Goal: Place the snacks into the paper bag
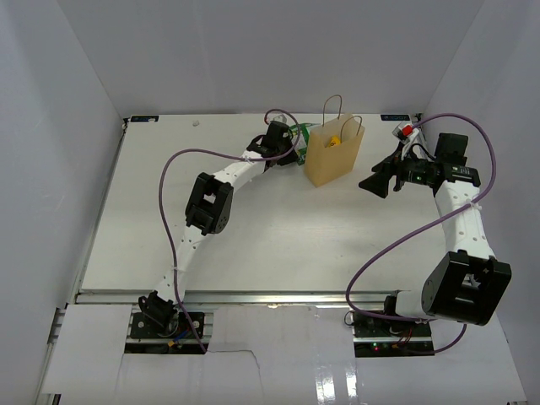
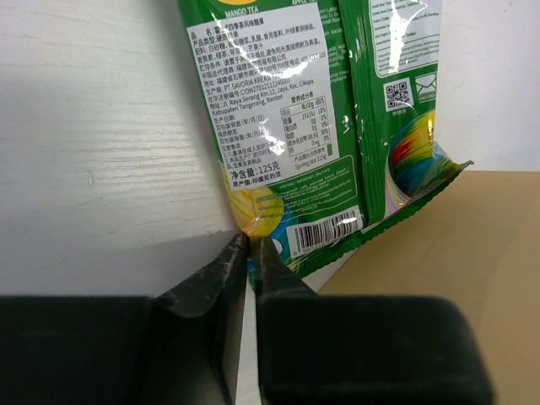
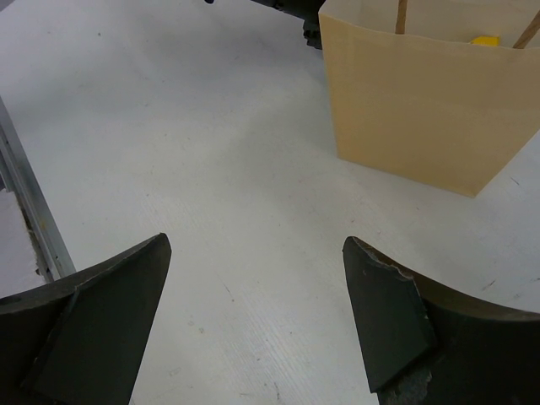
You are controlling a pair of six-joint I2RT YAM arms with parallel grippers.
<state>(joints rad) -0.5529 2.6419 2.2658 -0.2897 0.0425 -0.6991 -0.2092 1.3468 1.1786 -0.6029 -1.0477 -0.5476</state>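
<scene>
Centrally, a lower corner of the green pouch [image 2: 278,126] meets the nearly closed tips of the left gripper [image 2: 251,241], grip unclear; the right gripper [image 3: 256,283] gapes, with the paper bag [image 3: 422,118] at upper right.

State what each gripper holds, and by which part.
Left gripper pinches the green pouch by one bottom corner; right gripper is open, holding nothing.

Both arms, the left arm [image 1: 190,236] and the right arm [image 1: 464,228], have white link shells joined by boxy black joint housings. A purple cable [image 1: 173,181] loops loosely along each. The left claw [image 2: 251,245] has matte black wedge-shaped fingers; the right claw [image 3: 257,243] has broad black fingers, one chipped at its tip.
</scene>
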